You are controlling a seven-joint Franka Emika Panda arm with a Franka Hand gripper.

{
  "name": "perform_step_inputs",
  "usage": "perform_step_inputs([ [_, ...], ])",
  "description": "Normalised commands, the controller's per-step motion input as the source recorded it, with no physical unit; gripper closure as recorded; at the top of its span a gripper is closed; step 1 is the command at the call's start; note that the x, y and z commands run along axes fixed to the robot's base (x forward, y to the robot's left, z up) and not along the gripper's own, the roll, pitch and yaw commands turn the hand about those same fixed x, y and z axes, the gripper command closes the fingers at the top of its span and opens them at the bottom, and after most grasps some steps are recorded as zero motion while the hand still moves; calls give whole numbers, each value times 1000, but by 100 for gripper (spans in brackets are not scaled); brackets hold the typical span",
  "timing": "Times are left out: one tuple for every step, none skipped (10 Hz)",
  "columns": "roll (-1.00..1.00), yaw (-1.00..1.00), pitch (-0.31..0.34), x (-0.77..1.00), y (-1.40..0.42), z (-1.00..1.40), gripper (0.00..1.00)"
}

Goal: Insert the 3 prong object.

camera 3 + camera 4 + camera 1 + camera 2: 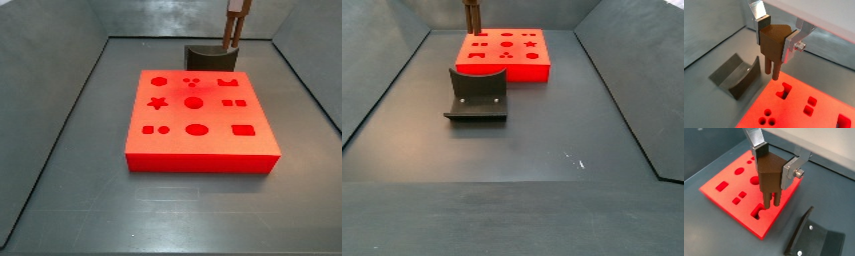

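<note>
My gripper (776,37) is shut on the 3 prong object (771,50), a narrow brown peg held upright with its thin prongs (775,70) pointing down. It also shows in a wrist view (769,175). The peg hangs in the air by the edge of the red board (821,87), close to a notched hole (759,212). In a side view the peg (234,32) is at the board's (201,135) far right end, over the dark grey curved holder (207,52). A group of three small round holes (194,83) lies on the board's far side.
The dark grey holder (476,95) stands on the floor next to the red board (505,60). Grey walls (80,60) enclose the floor on all sides. The board has several other shaped holes.
</note>
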Motion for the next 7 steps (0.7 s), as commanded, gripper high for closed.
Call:
perform_step_inputs([
  [0, -1000, 0, 0, 0, 0, 100],
  [0, -1000, 0, 0, 0, -3, 100],
  [0, -1000, 0, 0, 0, -26, 100],
  [0, -1000, 0, 0, 0, -29, 100],
  [0, -1000, 0, 0, 0, -31, 100],
  [0, -1000, 0, 0, 0, -54, 100],
  [0, -1000, 0, 0, 0, -57, 100],
])
